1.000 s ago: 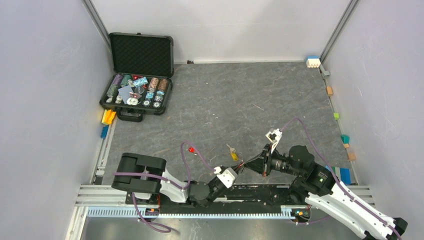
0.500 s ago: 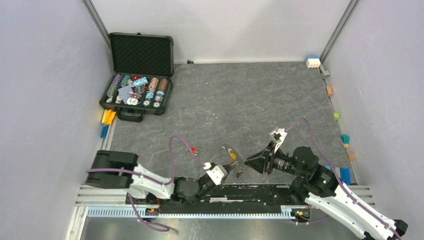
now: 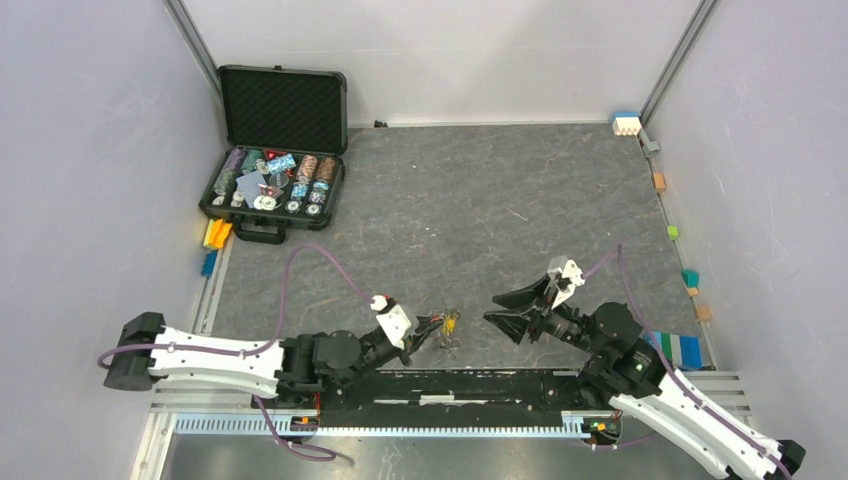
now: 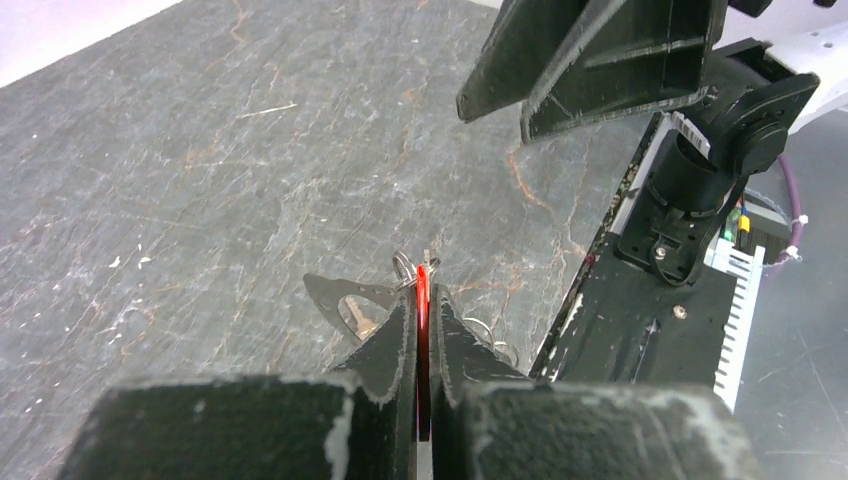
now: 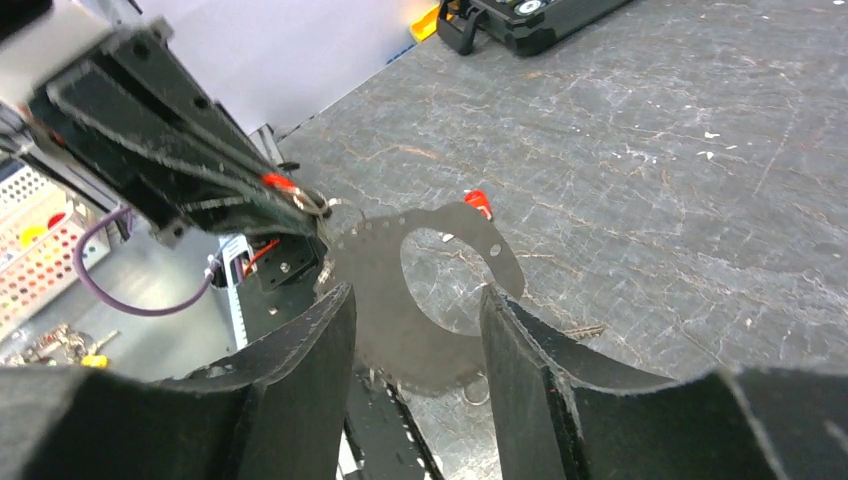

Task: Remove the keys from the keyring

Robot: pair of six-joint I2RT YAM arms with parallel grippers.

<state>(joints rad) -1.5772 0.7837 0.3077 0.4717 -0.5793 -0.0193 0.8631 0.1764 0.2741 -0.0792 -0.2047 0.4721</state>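
Now left gripper [image 3: 430,326] clamps a red key [image 4: 423,285], keyring [image 5: 372,280] dangling; right gripper [image 5: 418,300] has opened and backed off

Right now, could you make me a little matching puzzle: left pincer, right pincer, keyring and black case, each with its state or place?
1 left pincer
2 right pincer
3 keyring
4 black case

A lid up, far left corner
B jaws apart, empty
C dark grey, between the pincers
D shut on a red key

Pairs: 1-D, 2-B, 3-C, 4-A
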